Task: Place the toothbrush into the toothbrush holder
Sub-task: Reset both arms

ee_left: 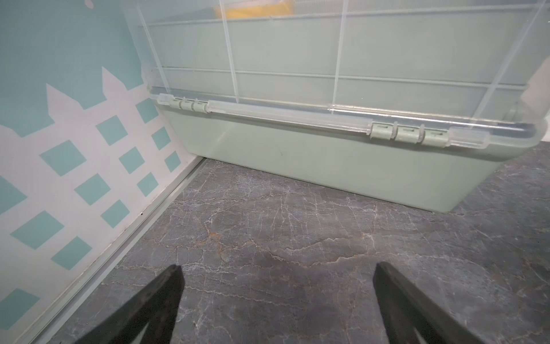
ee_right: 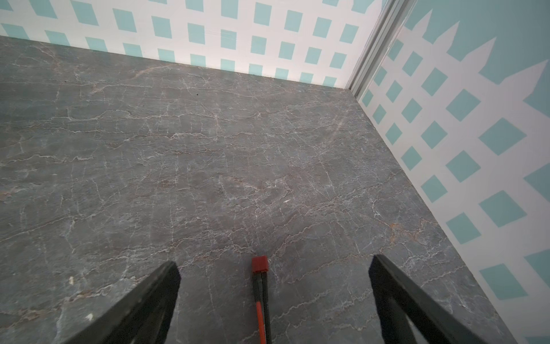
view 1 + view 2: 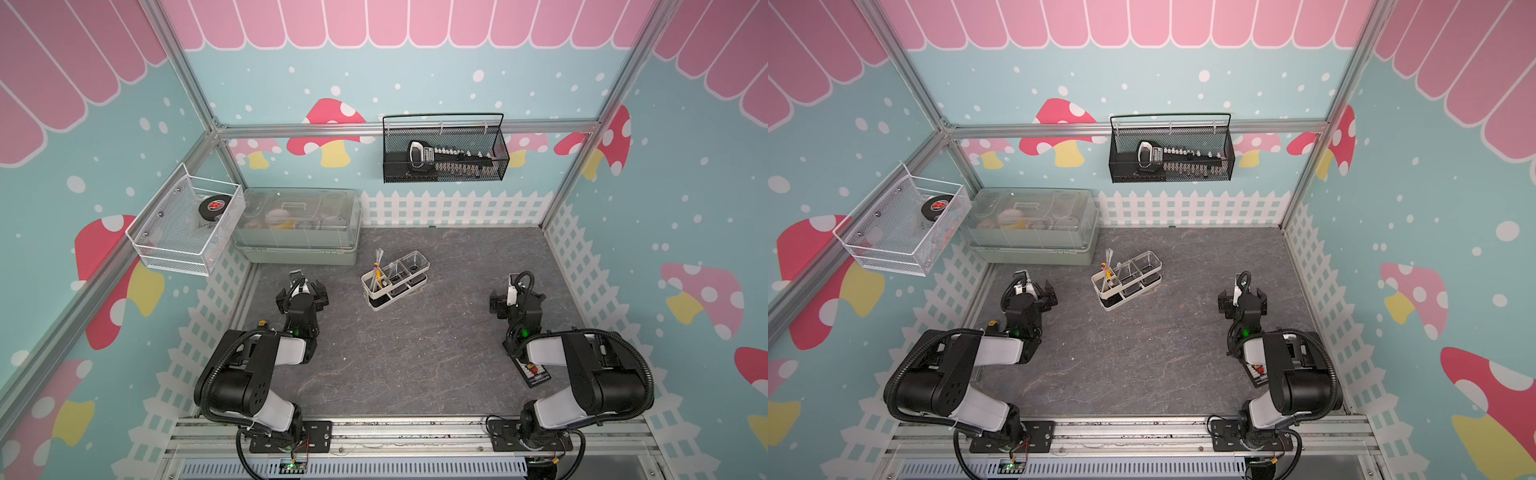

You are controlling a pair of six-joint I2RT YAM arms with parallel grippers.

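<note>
The off-white toothbrush holder (image 3: 370, 296) (image 3: 1100, 291) stands on the grey table, left of centre toward the back, with two clear square cups at its right end. The toothbrush (image 3: 376, 270) (image 3: 1107, 272), yellow and purple on a pale stem, stands upright in the slotted left section beside thin white stems. My left gripper (image 3: 302, 291) (image 3: 1030, 293) (image 1: 276, 268) is open and empty over bare table, left of the holder. My right gripper (image 3: 517, 297) (image 3: 1241, 297) (image 2: 275, 262) is open and empty, well to the right of it.
A grey-green box with a clear lid (image 3: 297, 226) (image 1: 327, 166) sits at the back left, just ahead of the left gripper. A white mesh basket (image 3: 187, 224) and a black mesh basket (image 3: 444, 149) hang on the walls. A red-tipped cable (image 2: 259, 264) shows between the right fingers.
</note>
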